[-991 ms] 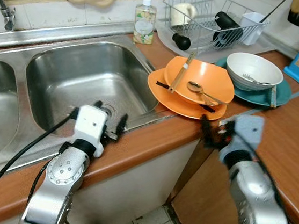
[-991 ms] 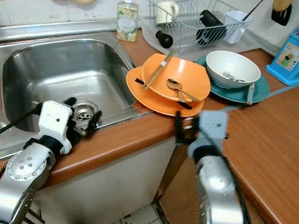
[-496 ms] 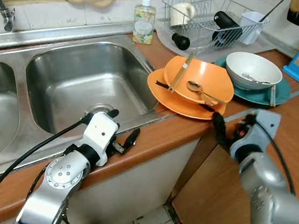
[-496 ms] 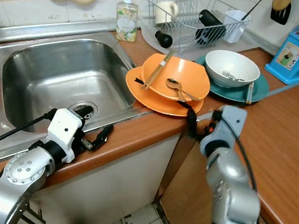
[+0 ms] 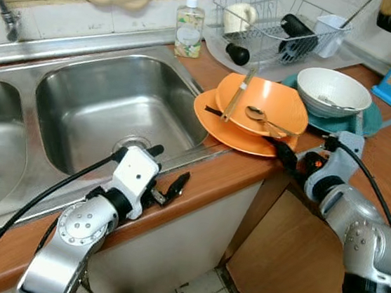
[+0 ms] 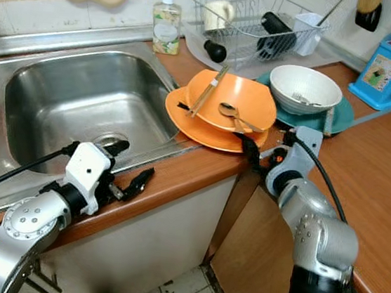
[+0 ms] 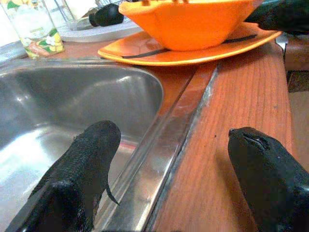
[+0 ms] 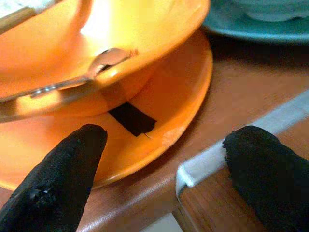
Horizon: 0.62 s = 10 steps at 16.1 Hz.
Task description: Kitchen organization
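Right gripper [image 8: 159, 159] now nearer orange plate [image 8: 159, 116]

sink basin [image 5: 109, 101] free (dishes [image 5: 256, 111] crowd counter)

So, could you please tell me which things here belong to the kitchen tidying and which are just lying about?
In play:
open right gripper
round orange plate
orange bowl stacked on it
metal spoon
wooden chopsticks

Lying about:
white bowl on teal plate
soap bottle
wire dish rack
open left gripper by steel sink
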{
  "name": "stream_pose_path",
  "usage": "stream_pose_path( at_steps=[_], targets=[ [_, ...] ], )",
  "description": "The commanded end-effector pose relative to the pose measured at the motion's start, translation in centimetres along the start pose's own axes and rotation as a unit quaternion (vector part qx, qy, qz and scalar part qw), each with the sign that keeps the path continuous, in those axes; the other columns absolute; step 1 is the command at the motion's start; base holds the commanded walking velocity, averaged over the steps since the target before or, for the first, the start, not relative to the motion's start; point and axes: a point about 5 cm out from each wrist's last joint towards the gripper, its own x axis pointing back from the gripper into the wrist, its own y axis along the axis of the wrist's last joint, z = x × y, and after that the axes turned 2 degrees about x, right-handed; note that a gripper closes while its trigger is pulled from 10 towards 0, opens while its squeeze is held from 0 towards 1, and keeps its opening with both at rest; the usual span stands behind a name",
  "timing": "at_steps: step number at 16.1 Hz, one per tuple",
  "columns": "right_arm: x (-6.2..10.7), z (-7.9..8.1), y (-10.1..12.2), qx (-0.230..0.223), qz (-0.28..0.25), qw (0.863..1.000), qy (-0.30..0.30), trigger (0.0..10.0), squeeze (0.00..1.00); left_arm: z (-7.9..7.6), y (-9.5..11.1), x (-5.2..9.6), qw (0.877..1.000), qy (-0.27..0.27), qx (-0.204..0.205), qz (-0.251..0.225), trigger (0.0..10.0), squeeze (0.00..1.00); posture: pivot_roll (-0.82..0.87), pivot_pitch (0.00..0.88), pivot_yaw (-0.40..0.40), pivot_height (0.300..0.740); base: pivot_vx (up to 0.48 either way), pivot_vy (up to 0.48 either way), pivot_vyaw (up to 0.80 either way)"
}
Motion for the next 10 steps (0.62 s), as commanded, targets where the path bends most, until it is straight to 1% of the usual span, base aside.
stream_pose_path(
  at_steps=[1, 5, 10],
  targets=[
    [-0.4, 0.1, 0.1, 0.0, 0.007, 1.0, 0.008, 10.0, 0.0, -0.1, 0.6, 0.0, 1.0, -0.01, -0.004, -0.007, 10.0, 0.0, 0.01, 0.0, 0.016, 0.74, 0.0, 0.0, 0.0],
    [-1.3, 0.4, 0.5, 0.008, 0.012, 1.0, 0.026, 10.0, 0.0, 0.0, 0.5, 0.0, 1.0, -0.011, -0.007, -0.003, 10.0, 0.0, 0.02, 0.0, 0.019, 0.74, 0.0, 0.0, 0.0],
    [-2.4, 2.6, -0.1, 0.04, 0.025, 0.996, 0.078, 10.0, 0.0, 0.1, 0.5, 0.0, 1.0, -0.014, -0.014, 0.001, 10.0, 0.0, 0.02, 0.0, 0.018, 0.74, 0.0, 0.0, 0.0]
  ],
)
